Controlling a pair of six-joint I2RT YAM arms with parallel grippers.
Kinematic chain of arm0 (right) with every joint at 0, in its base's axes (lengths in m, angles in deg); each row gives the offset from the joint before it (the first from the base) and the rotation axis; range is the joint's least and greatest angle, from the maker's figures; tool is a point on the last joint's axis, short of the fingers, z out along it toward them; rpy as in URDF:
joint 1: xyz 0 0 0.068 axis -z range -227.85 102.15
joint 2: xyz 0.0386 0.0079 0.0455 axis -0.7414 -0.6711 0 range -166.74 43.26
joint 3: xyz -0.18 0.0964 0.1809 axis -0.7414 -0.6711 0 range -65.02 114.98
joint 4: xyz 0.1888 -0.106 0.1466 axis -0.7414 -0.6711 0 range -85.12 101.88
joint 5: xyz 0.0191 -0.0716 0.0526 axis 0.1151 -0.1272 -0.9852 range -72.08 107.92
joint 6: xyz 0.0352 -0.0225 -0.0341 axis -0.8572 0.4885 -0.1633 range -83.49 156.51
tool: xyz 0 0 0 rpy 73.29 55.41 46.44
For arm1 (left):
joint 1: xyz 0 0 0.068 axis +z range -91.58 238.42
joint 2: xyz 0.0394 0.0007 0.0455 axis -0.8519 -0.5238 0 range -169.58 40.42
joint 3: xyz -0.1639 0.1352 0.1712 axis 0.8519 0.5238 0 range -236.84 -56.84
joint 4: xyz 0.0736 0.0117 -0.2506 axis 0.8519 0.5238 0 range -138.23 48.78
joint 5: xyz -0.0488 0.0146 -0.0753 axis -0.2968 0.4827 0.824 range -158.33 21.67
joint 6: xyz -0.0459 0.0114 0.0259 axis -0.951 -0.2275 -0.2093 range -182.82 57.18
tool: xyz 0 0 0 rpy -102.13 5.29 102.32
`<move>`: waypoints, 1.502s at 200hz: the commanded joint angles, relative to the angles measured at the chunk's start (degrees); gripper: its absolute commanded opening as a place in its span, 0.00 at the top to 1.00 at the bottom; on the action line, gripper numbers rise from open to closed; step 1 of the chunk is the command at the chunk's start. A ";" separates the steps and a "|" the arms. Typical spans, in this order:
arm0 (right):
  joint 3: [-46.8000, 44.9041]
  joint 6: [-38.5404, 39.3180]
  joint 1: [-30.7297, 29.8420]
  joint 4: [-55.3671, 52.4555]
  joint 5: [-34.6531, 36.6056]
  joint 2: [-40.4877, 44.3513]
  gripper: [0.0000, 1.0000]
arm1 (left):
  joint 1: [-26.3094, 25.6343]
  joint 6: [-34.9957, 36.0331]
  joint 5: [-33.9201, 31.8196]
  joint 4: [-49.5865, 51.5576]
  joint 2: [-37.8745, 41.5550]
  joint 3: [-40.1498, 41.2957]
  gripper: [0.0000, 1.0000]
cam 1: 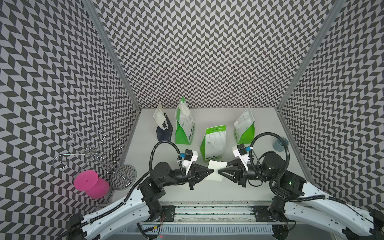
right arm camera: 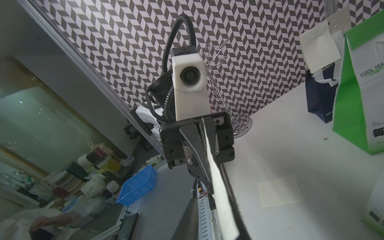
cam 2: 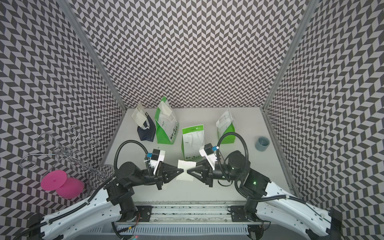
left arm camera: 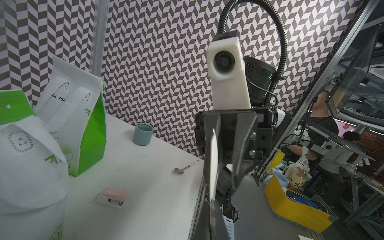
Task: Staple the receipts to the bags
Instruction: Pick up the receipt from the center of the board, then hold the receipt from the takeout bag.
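Left end effector (cam 1: 213, 170) clenched on receipt (cam 1: 217, 164); right end effector (cam 1: 218, 172) grip unclear; green bag (cam 1: 214, 143) upright

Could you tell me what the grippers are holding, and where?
One receipt, pinched near one edge by the left gripper.

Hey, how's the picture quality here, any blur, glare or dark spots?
Both top views: even light, sharp, no glare, faint shadows on the table. Left wrist view: stapler crisp, receipt soft up close. Right wrist view: room outside dim; receipt's near end blurred.
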 commanded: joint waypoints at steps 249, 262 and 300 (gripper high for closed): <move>17.38 16.80 25.35 -10.27 -7.78 -24.70 1.00 | 30.58 22.00 25.38 18.56 -48.49 -49.14 0.24; 17.17 16.67 25.75 -9.21 -7.48 -26.06 1.00 | 30.54 22.76 27.03 19.30 -50.39 -50.71 0.24; 17.94 16.81 26.74 -7.80 -8.66 -29.12 1.00 | 30.50 26.14 31.43 23.14 -55.04 -53.89 0.24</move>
